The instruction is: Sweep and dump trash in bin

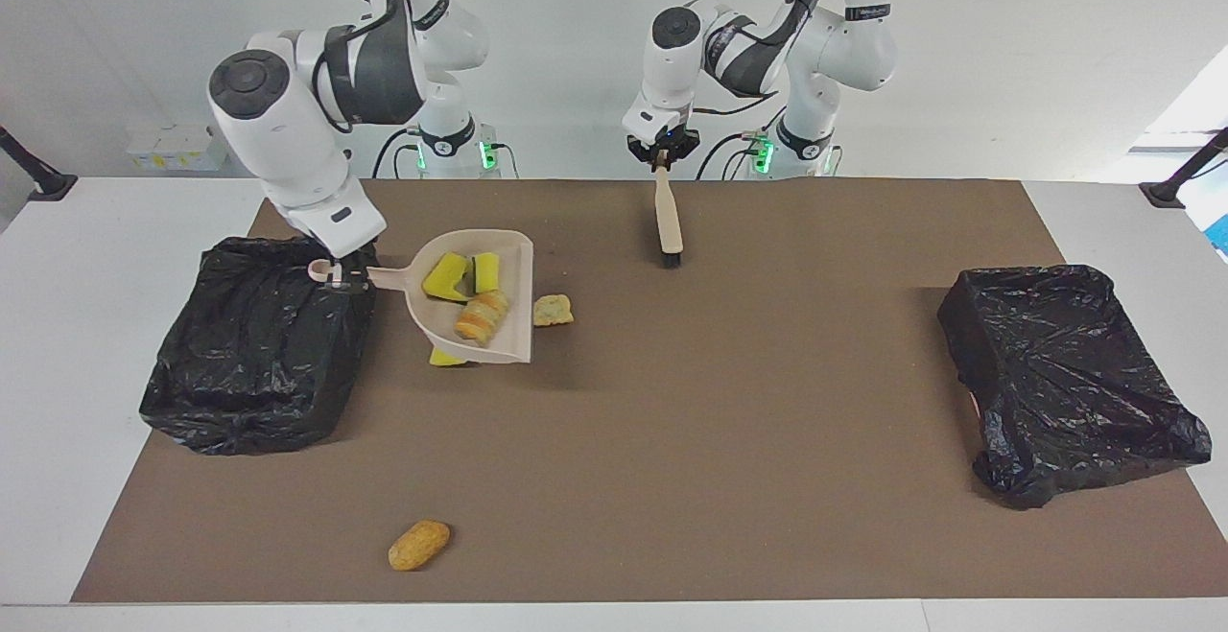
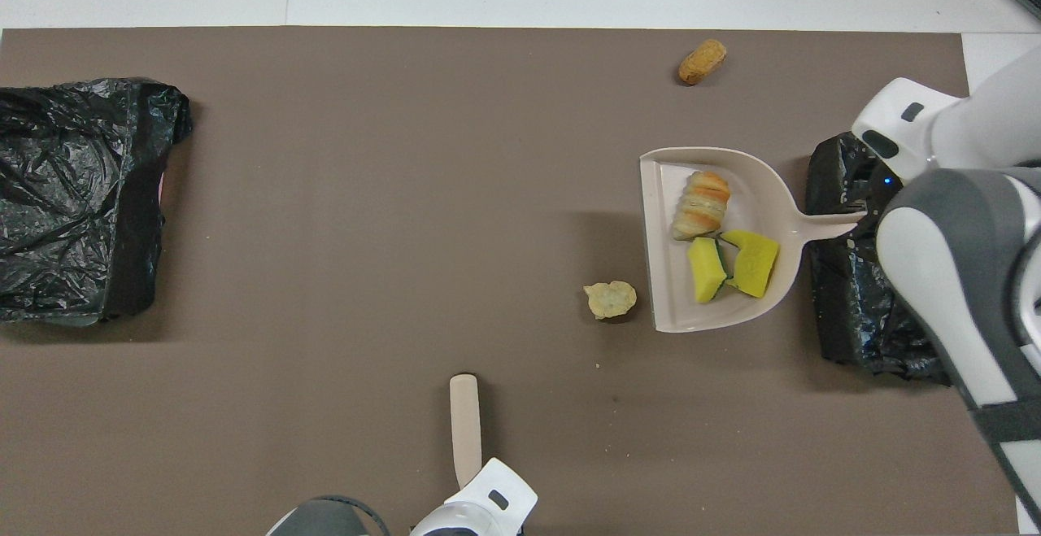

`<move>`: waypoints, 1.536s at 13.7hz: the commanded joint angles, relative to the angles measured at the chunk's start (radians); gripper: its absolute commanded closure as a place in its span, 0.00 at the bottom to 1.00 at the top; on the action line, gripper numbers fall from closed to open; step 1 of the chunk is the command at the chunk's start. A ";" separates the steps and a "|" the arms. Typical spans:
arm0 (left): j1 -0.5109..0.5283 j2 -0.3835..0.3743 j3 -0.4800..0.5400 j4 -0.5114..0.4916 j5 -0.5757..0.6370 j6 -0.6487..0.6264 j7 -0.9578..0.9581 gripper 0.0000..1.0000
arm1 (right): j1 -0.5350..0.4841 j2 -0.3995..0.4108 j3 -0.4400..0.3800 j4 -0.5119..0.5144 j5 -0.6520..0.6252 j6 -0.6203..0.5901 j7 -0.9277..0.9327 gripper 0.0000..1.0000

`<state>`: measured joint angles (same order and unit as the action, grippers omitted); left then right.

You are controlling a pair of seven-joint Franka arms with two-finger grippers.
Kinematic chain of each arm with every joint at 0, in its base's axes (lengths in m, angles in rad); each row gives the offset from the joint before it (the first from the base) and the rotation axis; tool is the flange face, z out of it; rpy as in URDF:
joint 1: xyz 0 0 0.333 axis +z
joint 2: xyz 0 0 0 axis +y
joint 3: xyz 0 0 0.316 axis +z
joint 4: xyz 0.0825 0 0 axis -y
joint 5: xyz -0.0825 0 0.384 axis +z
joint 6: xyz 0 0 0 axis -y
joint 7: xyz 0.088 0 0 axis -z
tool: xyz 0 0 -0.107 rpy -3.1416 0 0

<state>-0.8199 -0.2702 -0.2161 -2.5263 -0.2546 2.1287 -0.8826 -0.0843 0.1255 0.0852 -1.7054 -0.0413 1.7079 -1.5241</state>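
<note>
The biggest thing before me is the brown matte table mat (image 1: 767, 421), with a bin lined in crinkled black plastic (image 1: 249, 363) at my right arm's end and a second black-lined bin (image 1: 1065, 373) at my left arm's end.

My right gripper (image 1: 338, 272) is clamped on the handle of the beige, smooth plastic dustpan (image 1: 513, 306). It is right at the edge of the nearer-hand bin, and the pan's wide mouth points toward the middle of the table. I judge that I hold it there so a short swing tips the load in.

My left gripper (image 1: 662, 154) is closed on the handle of the beige brush (image 1: 668, 220), which hangs bristles-down over the mat close to my bases, waiting.

Three pieces of trash ride in the pan:
- a ridged tan-orange croissant (image 1: 482, 316)
- a green-and-yellow sponge (image 1: 487, 270)
- a porous yellow sponge piece (image 1: 444, 277)

A yellow scrap (image 1: 443, 358) peeks out from beneath the pan's edge. A flat, crumbly bread-like lump (image 1: 553, 310) lies just beside the mouth, unswept. A smooth orange-tan oval lump (image 1: 418, 545) sits well apart, farthest from me. Those three would need another sweep, I reckon.
</note>
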 commanded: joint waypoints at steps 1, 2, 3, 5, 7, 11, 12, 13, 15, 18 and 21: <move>-0.021 -0.020 0.012 -0.032 0.006 0.031 -0.010 0.86 | -0.116 -0.010 0.008 0.010 0.009 -0.053 -0.106 1.00; -0.015 -0.020 0.012 -0.034 -0.001 0.031 -0.009 0.83 | -0.159 -0.010 0.007 0.010 0.002 -0.054 -0.160 1.00; -0.012 -0.020 0.012 -0.035 -0.003 0.028 -0.007 0.81 | -0.208 -0.010 0.001 0.012 -0.011 -0.051 -0.198 1.00; -0.008 -0.018 0.014 -0.037 -0.003 0.023 -0.007 0.61 | -0.287 -0.010 -0.001 0.016 -0.060 -0.042 -0.267 1.00; 0.018 -0.006 0.014 -0.034 -0.002 0.022 -0.007 0.30 | -0.348 -0.006 -0.001 0.027 -0.118 -0.040 -0.295 1.00; 0.102 0.049 0.017 0.010 -0.002 0.014 0.112 0.00 | -0.347 0.002 0.002 0.070 -0.374 -0.037 -0.168 1.00; 0.134 0.078 0.018 0.049 0.001 0.001 0.149 0.00 | -0.335 0.000 0.005 0.069 -0.437 -0.037 -0.103 1.00; 0.180 0.115 0.018 0.098 0.015 -0.028 0.175 0.00 | -0.312 -0.006 0.005 0.061 -0.500 -0.042 -0.017 1.00; 0.281 0.175 0.020 0.225 0.053 -0.081 0.253 0.00 | -0.285 -0.009 0.007 0.053 -0.593 -0.043 0.053 1.00; 0.392 0.207 0.020 0.374 0.178 -0.131 0.377 0.00 | -0.218 -0.036 0.010 0.001 -0.748 -0.048 0.162 1.00; 0.507 0.192 0.024 0.534 0.183 -0.220 0.497 0.00 | -0.199 -0.061 0.010 -0.037 -0.813 -0.047 0.188 1.00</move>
<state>-0.3757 -0.0855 -0.1829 -2.1166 -0.0933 2.0073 -0.4489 -0.2794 0.1117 0.0887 -1.6895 -0.8082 1.6649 -1.3580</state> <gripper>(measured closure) 0.000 0.687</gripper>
